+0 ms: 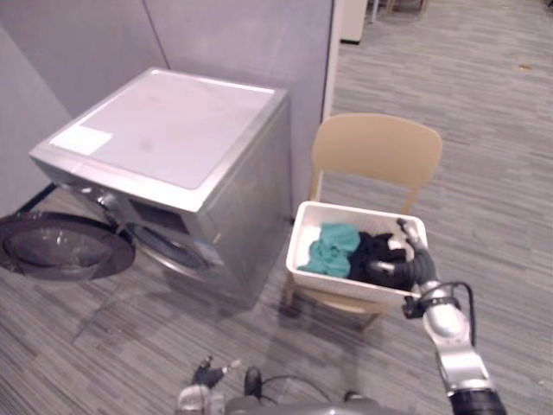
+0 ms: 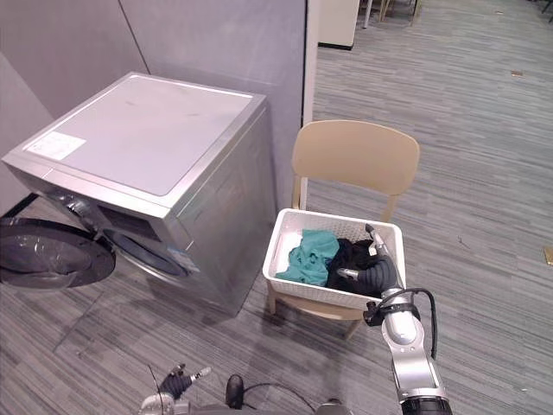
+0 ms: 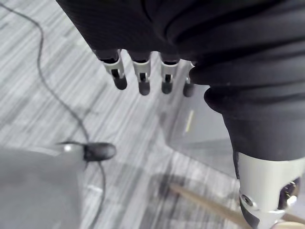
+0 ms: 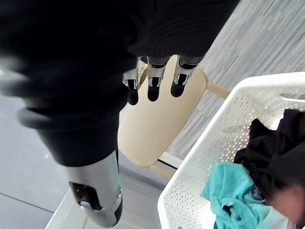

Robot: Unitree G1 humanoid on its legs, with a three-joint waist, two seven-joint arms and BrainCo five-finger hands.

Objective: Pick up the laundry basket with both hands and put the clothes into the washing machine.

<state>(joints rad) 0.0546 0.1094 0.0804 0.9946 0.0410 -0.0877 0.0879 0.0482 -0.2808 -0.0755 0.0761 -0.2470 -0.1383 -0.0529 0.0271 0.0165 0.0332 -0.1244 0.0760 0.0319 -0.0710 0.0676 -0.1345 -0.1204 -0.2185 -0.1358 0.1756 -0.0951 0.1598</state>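
Note:
A white perforated laundry basket (image 1: 339, 289) stands on the seat of a tan chair (image 1: 377, 149). Inside lie a teal garment (image 1: 333, 247) and a black garment (image 1: 373, 251); in the right wrist view they show as the teal (image 4: 229, 192) and the black (image 4: 272, 153). My right hand (image 1: 408, 261) hovers at the basket's right front corner, open, its straight fingers (image 4: 152, 82) pointing toward the chair back and holding nothing. My left hand (image 1: 204, 379) hangs low at the near edge, open, its fingers (image 3: 141, 76) over the floor.
A silver front-loading washing machine (image 1: 173, 130) stands left of the chair, its round door (image 1: 60, 246) swung open to the left and the drum opening (image 1: 164, 246) exposed. A grey partition wall (image 1: 242, 39) runs behind the machine. Striped grey carpet (image 1: 492, 173) stretches away on the right.

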